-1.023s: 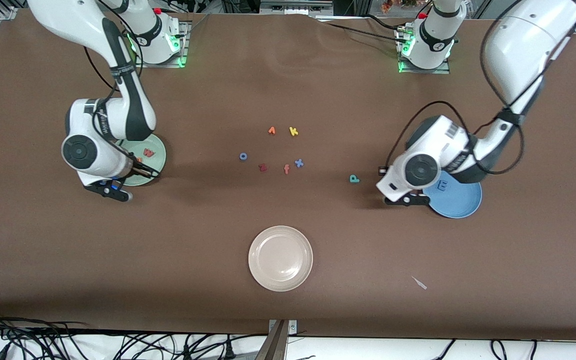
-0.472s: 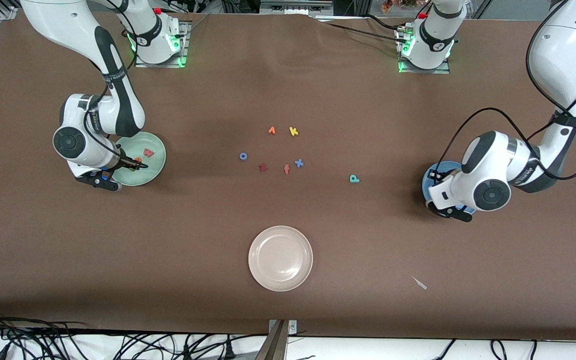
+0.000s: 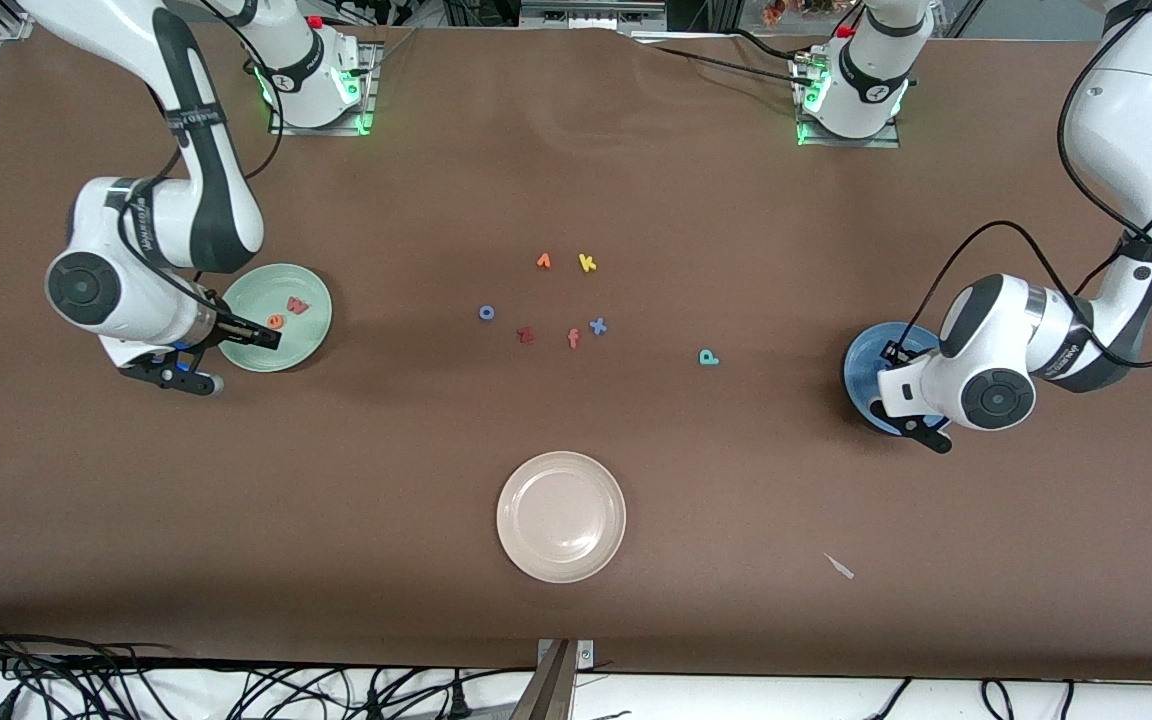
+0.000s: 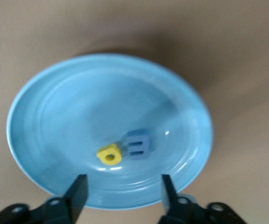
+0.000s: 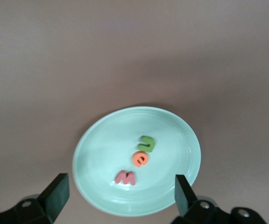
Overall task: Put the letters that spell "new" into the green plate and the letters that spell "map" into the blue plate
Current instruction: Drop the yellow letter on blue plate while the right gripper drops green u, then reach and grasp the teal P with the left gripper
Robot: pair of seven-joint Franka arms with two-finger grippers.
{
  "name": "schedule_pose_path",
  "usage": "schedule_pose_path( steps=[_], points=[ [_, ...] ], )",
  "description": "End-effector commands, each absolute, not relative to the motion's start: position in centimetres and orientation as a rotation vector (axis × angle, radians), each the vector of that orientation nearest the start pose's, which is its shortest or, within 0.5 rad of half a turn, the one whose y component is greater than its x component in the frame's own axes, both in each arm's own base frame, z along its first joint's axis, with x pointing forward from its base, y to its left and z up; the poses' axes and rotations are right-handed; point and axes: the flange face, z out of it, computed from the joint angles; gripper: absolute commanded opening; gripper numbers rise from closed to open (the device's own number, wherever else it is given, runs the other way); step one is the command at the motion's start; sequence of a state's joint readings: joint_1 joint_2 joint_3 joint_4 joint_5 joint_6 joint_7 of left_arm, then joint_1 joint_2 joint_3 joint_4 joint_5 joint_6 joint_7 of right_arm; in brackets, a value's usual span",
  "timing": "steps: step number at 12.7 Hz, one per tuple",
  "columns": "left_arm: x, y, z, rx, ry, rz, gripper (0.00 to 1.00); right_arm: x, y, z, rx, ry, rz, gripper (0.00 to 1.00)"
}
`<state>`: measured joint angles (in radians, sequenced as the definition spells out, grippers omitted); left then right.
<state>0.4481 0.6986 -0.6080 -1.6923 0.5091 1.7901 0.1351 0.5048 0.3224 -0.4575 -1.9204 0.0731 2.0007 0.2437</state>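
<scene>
The green plate [image 3: 308, 335] [image 5: 101, 149] holds the green n [image 5: 147, 143], the orange e [image 3: 276, 321] [image 5: 141, 158] and the pinkish-red w [image 3: 297, 306] [image 5: 125, 177]. My right gripper [image 3: 261, 335] [image 5: 120, 193] hangs open and empty over the plate's edge. The blue plate [image 3: 861, 365] [image 4: 78, 107] holds the yellow a [image 4: 109, 154] touching the blue m [image 4: 138, 144]. My left gripper [image 4: 123, 193] is open and empty just above that plate's rim. The teal p [image 3: 708, 357] lies on the table between the middle letters and the blue plate.
A cream-white plate [image 3: 561, 516] sits nearer the front camera at mid-table. Loose letters lie in the middle: an orange one [image 3: 543, 261], yellow k [image 3: 587, 263], blue o [image 3: 486, 313], dark red z [image 3: 526, 335], red f [image 3: 573, 339], blue x [image 3: 597, 326]. A pale scrap [image 3: 839, 566] lies toward the left arm's end.
Both grippers have opened. The left hand swung over the blue plate from the side toward the p. The right hand drew back off the green plate toward its end of the table.
</scene>
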Motion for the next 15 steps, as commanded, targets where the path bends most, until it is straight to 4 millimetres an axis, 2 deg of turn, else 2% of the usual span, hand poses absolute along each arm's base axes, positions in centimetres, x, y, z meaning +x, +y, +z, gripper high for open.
schedule_pose_path(
  steps=[1, 3, 4, 5, 6, 7, 8, 9, 10, 11, 12, 15],
  points=[
    [62.3, -7.5, 22.9, -2.994, 0.447, 0.647, 1.00, 61.2, 5.4, 41.0, -3.191, 0.246, 0.297, 1.00],
    [61.8, -11.6, 23.6, -3.056, 0.285, 0.604, 1.00, 62.4, 5.1, 46.6, -3.194, -0.025, 0.258, 1.00],
    [61.4, -12.7, 23.5, -3.090, 0.180, 0.600, 1.00, 63.2, 3.8, 49.4, -3.190, -0.057, 0.186, 1.00],
    [60.9, -14.2, 23.9, -3.115, 0.106, 0.568, 1.00, 63.0, 3.5, 50.3, -3.167, -0.048, 0.165, 1.00],
    [60.3, -15.7, 23.6, -3.128, 0.025, 0.538, 1.00, 62.4, 2.6, 52.7, -3.148, -0.038, 0.111, 1.00],
    [59.6, -17.2, 23.1, -3.140, -0.034, 0.503, 1.00, 61.8, 0.2, 54.5, -3.130, 0.019, 0.065, 1.00],
    [58.9, -18.1, 22.4, -3.156, -0.099, 0.472, 1.00, 61.1, 0.7, 56.4, -3.114, -0.016, 0.036, 1.00],
    [58.1, -19.6, 22.1, -3.180, -0.152, 0.432, 1.00, 60.3, 0.0, 57.3, -3.094, -0.016, 0.047, 1.00],
    [57.3, -20.8, 21.6, -3.188, -0.231, 0.395, 1.00, 59.9, -1.5, 57.6, -3.078, 0.000, 0.042, 1.00],
    [56.6, -22.3, 21.3, -3.195, -0.293, 0.356, 1.00, 59.5, -1.0, 57.6, -3.079, -0.021, 0.080, 1.00],
    [55.8, -24.2, 21.1, -3.190, -0.319, 0.339, 1.00, 58.7, -2.7, 58.4, -3.085, 0.012, 0.086, 1.00],
    [54.4, -27.9, 20.5, -3.169, -0.426, 0.259, 1.00, 55.2, -3.0, 58.3, -3.069, 0.028, 0.133, 1.00]
  ],
)
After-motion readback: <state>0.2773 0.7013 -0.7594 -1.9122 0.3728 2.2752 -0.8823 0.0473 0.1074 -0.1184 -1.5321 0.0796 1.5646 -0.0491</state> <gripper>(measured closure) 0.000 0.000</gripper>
